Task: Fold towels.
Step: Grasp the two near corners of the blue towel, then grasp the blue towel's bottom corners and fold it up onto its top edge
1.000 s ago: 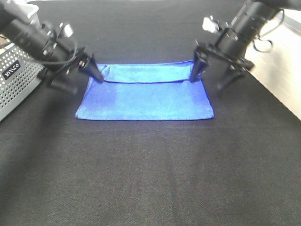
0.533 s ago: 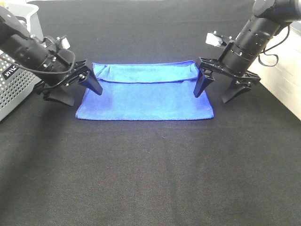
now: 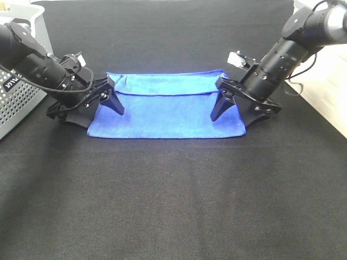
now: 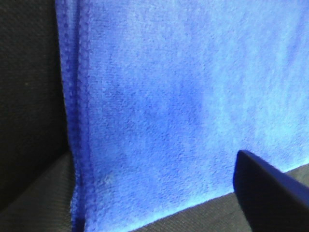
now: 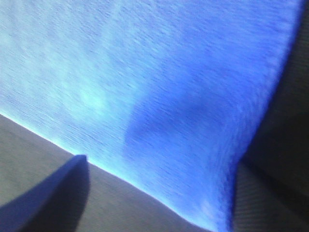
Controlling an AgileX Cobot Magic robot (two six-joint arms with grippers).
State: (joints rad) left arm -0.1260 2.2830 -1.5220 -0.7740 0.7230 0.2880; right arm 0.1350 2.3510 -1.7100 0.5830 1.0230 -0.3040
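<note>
Frankly, little showed up close: each wrist camera caught only blurred blue cloth and the dark table beyond its edges. A grey basket [image 3: 16, 103] was cut off at the left. From above, both pairs stood apart, holding nothing, and straddled the left and right ends of the towel [image 3: 168, 111]. I couldn't tell whether they touched it. It lay mid-surface [image 3: 173, 195], its far edge folded over.
</note>
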